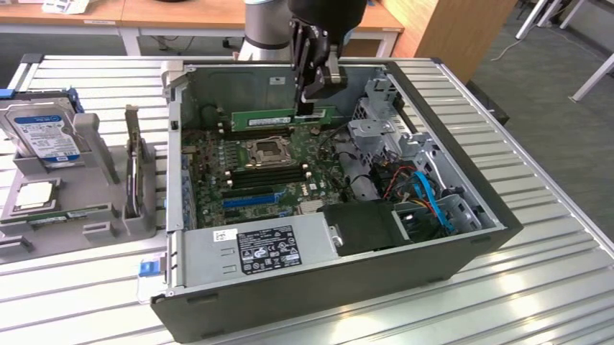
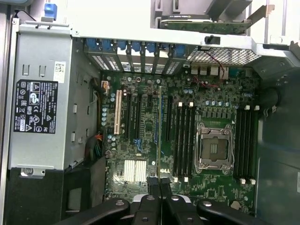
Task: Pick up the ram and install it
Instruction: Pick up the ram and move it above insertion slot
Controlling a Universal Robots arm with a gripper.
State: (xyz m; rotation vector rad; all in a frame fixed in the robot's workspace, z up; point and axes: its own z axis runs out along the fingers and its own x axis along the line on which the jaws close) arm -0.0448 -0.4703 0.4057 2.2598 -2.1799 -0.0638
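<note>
Ram [image 1: 278,119] gripped by closed jaws over the motherboard [image 1: 251,188].
It is seen broadside at twelve o'clock of the CPU socket [image 1: 266,149] in the exterior view, edge-on in the wrist view.

Claw [image 2: 157,183]: matt black, with two slim fingers [image 2: 153,185] ending in squared tips, each carried on paired flat linkage bars [image 2: 101,211] that splay outward behind the tips. Round silver pivot pins [image 2: 150,198] mark the bar joints just behind the claw's tips, and a pale grey metal piece sits between the inner bars. Above the claw, a glossy black wrist housing [image 1: 326,11] joins a smooth, round, silver-grey arm tube [image 1: 264,29].
</note>
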